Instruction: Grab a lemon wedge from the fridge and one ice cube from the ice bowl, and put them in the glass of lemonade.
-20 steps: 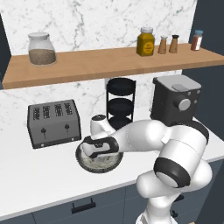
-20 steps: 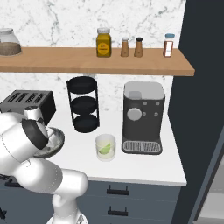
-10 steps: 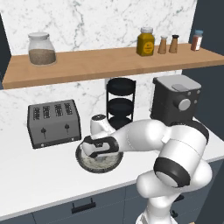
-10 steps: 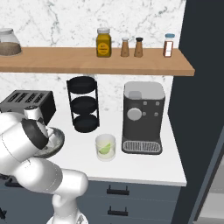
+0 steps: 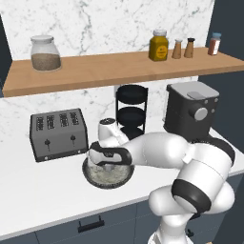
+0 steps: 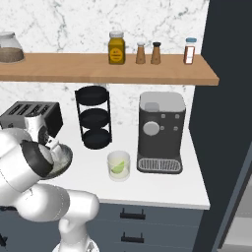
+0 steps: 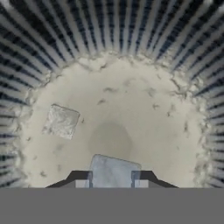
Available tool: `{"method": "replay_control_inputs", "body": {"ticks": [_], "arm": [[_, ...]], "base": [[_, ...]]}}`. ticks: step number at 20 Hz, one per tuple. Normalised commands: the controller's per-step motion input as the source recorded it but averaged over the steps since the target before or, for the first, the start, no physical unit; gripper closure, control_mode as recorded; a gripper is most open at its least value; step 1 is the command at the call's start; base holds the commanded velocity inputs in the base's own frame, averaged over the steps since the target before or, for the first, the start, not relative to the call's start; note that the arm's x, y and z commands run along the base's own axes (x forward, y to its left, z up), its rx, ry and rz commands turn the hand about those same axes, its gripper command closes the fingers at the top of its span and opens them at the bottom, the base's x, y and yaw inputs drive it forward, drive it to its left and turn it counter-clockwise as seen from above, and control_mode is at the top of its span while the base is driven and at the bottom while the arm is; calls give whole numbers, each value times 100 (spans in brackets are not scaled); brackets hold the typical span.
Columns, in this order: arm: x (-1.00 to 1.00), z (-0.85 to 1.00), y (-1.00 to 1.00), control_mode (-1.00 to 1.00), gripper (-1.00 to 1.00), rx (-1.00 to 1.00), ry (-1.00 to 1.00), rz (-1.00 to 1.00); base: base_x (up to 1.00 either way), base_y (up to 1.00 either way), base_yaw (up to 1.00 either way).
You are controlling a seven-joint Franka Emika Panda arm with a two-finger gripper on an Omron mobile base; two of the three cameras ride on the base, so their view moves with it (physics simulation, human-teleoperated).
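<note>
End effector (image 7: 112,180) clamping ice cube (image 7: 113,171) inside ice bowl (image 7: 52,43), ribbed wall encircling.

Looking like a home kitchen: white counter (image 5: 43,190) backing onto marble wall, toaster (image 5: 58,134) sitting at left, coffee machine (image 6: 161,132) standing at right, wooden shelf (image 5: 119,69) carrying jars and shakers, dark fridge (image 6: 226,123) rising far right.

toaster (image 5: 58,134), coffee machine (image 6: 160,131), tiered rack (image 6: 93,116), shelf jars (image 5: 45,52)
</note>
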Motion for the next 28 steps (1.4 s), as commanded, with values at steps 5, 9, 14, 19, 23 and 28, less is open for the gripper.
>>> {"method": "replay_control_inputs", "body": {"ticks": [5,9,14,19,23,28], "arm": [[-1,32,-2,-100,100,7,0,0],[0,18,-11,-100,100,7,-2,0],[0,13,-12,-100,100,6,-1,0],[-3,11,-8,-100,100,8,-7,0],[-15,7,-5,-100,100,5,-3,0],[-87,85,-47,-100,100,-3,-25,0]], "base": [[0,0,0],[0,0,0],[0,0,0],[0,0,0],[0,0,0],[0,0,0]]}}
